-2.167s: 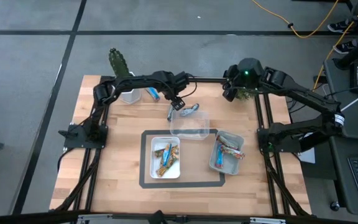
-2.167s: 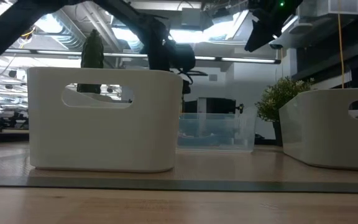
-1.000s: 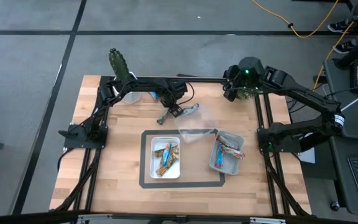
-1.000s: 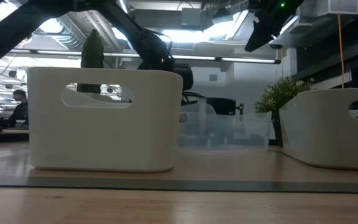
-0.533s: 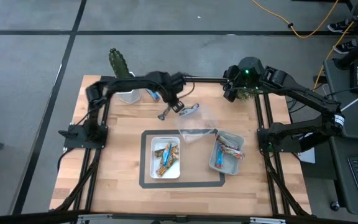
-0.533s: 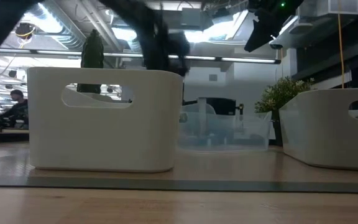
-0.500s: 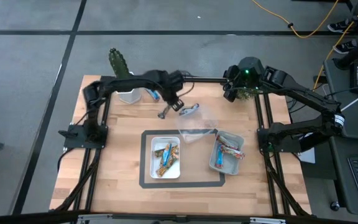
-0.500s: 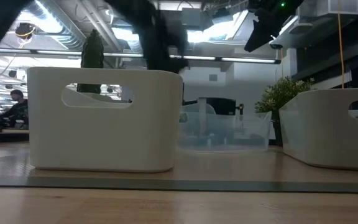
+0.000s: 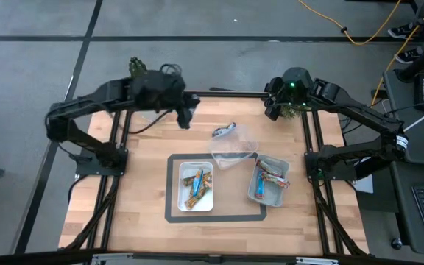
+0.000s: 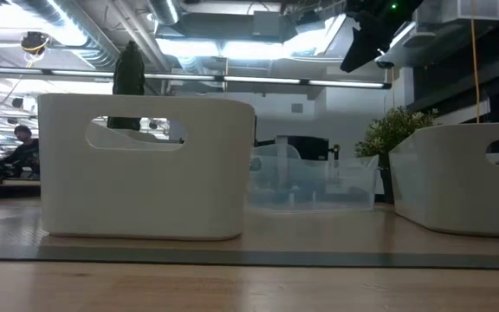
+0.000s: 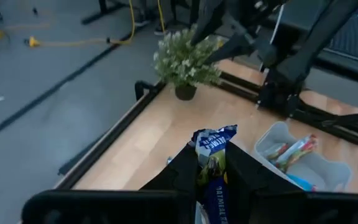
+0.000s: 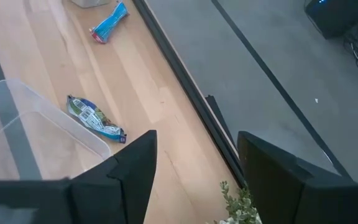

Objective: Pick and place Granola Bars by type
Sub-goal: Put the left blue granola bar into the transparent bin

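left gripper pinches a crinkly foil (blue-silver) granola bar.

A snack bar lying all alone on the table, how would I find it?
Start at the clear plastic tub in the middle of the wooden table. Just behind its far rim lies one granola bar flat on the wood. Unlike most of the others, it sits in no tray and no hand.

Overhead, table-level, 2 wrist cams; shared table.
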You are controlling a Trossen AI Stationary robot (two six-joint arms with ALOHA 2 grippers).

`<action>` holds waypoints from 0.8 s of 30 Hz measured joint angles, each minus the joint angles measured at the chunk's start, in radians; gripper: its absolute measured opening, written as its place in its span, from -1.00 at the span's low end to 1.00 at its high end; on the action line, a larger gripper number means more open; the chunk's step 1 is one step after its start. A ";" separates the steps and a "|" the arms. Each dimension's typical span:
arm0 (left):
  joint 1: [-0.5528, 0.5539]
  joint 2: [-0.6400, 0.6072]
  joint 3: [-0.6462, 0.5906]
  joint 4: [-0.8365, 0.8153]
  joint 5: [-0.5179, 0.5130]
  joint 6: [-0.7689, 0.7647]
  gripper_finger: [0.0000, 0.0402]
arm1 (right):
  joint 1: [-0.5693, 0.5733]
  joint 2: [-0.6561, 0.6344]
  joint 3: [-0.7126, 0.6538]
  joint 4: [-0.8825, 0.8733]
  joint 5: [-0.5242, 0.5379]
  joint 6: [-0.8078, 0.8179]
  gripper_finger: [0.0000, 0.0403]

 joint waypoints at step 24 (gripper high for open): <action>0.017 0.427 0.449 0.110 0.222 0.098 -0.83 | 0.000 -0.114 -0.001 -0.085 0.000 0.036 0.11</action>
